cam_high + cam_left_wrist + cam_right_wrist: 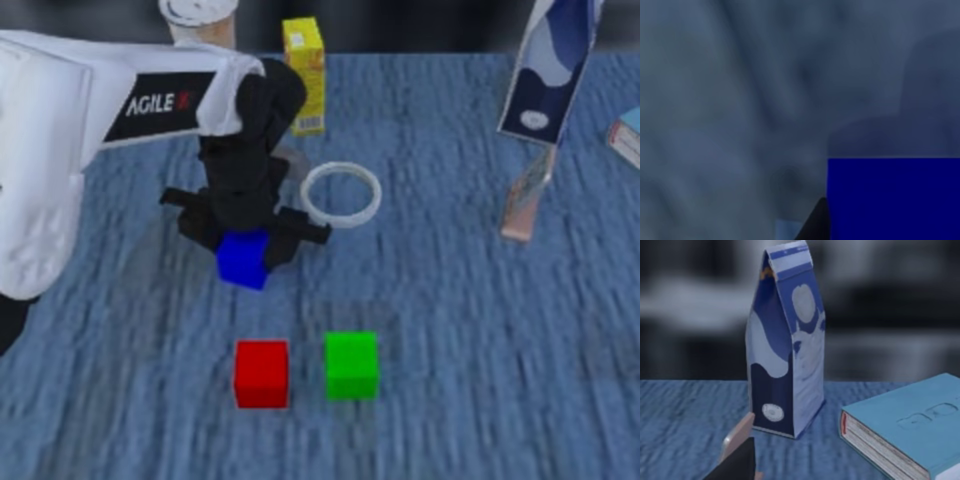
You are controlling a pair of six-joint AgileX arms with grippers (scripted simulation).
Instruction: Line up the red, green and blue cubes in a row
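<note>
My left gripper (243, 248) is shut on the blue cube (243, 260), left of the table's middle. In the left wrist view the blue cube (895, 200) fills the corner, with one dark fingertip (815, 222) pressed against its side. The red cube (262, 373) and the green cube (351, 365) sit side by side nearer the front edge, a small gap between them. The blue cube is behind the red one and apart from it. My right arm is outside the top view; its gripper (780, 472) hangs low at the table's far right.
A white ring (341, 194) lies just right of my left gripper. A yellow carton (304, 75) and a cup (200, 18) stand at the back. At the right are a blue-and-white milk carton (550, 70), a pinkish flat object (527, 195) and a teal book (905, 430).
</note>
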